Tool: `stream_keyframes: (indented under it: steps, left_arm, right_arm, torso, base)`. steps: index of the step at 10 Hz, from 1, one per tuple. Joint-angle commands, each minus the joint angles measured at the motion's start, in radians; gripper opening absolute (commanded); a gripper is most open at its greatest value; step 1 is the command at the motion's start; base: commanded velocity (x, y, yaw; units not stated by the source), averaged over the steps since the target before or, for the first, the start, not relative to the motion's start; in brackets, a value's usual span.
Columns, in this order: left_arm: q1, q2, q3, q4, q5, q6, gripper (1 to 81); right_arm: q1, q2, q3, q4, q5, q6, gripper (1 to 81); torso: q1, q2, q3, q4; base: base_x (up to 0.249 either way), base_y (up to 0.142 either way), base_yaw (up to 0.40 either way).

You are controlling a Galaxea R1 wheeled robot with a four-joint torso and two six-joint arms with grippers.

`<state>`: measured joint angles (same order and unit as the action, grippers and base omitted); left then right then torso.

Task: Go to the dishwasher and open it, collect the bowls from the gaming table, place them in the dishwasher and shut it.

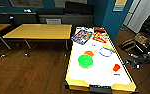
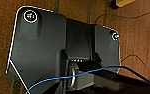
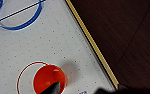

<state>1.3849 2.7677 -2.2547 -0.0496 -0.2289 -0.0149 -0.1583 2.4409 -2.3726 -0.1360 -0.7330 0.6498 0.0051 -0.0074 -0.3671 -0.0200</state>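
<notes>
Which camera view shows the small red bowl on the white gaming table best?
The right wrist view: the red bowl is large there, seen from above, standing on the white gaming table. The head view shows it small, near the table's right edge. The left wrist view shows brown floor instead.

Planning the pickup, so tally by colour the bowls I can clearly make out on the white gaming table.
Green bowl: 1
Orange bowl: 1
Red bowl: 1
Total: 3, on the gaming table.
A yellow item is too unclear to count.
</notes>
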Motion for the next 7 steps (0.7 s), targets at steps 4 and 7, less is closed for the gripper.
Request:
stream_keyframes:
  steps: [4, 7]
  left_arm:
    - [-0.02, -0.009, 0.012, 0.0, 0.059, 0.003, 81.1]
    - [-0.02, -0.008, 0.012, 0.0, 0.057, 0.003, 81.1]
  right_arm:
    - [0.145, -0.014, -0.005, 0.001, -0.034, -0.004, 81.1]
    - [0.139, -0.012, -0.006, 0.001, -0.034, -0.004, 81.1]
  torso:
    - [0.0, 0.0, 0.0, 0.0]
    - [0.0, 0.0, 0.0, 0.0]
  base:
    - [0.0, 0.0, 0.0]
    - [0.0, 0.0, 0.0]
